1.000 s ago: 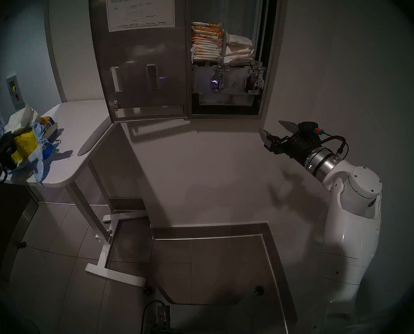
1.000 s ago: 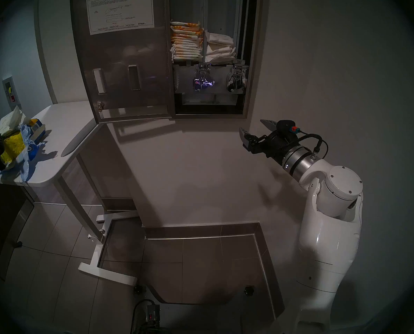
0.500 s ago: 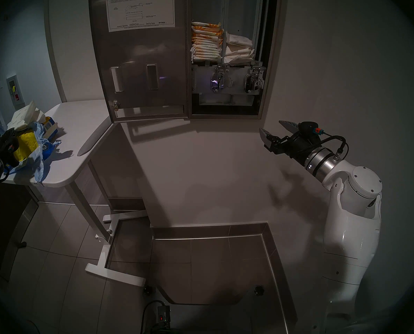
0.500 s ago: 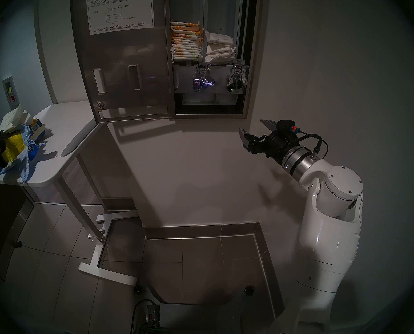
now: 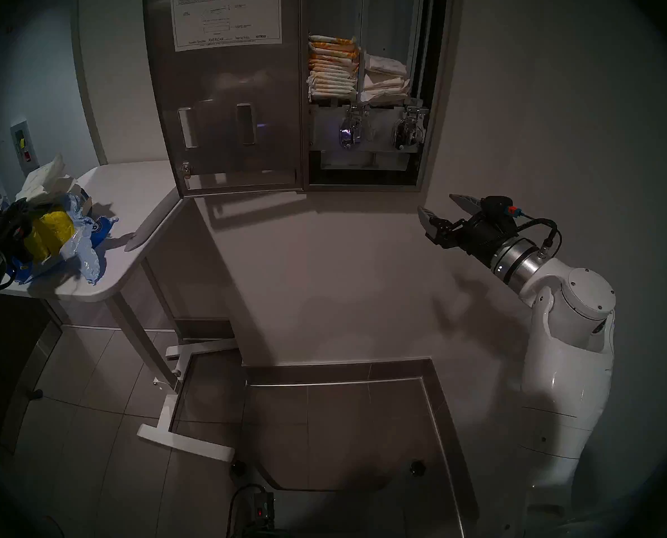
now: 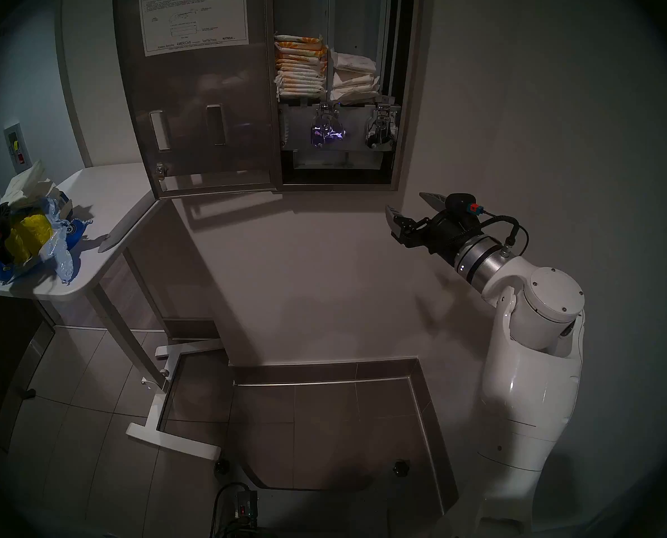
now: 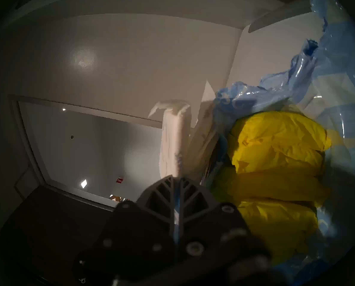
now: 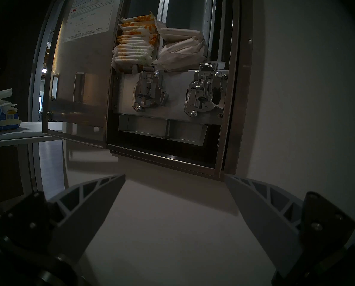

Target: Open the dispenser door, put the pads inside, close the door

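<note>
From my head, the dispenser door [image 5: 223,98] hangs swung wide open, up and to the left of my right gripper [image 5: 438,207], whose jaws are spread wide with nothing between them. Inside the cabinet, above and left of those jaws, the plain white pads [image 5: 385,79] sit stacked in the right compartment, beside the orange-printed pads [image 5: 332,65] in the left one. My left gripper [image 5: 13,215] is at the table [image 5: 137,199] edge, among blue plastic [image 5: 83,250] and a yellow bundle [image 5: 52,232].

At my left wrist, the jaws are pressed together on a white pad [image 7: 173,139] that stands up just beyond the tips; blue film is pinched between them too. The yellow bundle lies just right of the jaws.

At my right wrist, the open cabinet and white pads stand above and ahead of my empty, parted jaws.
</note>
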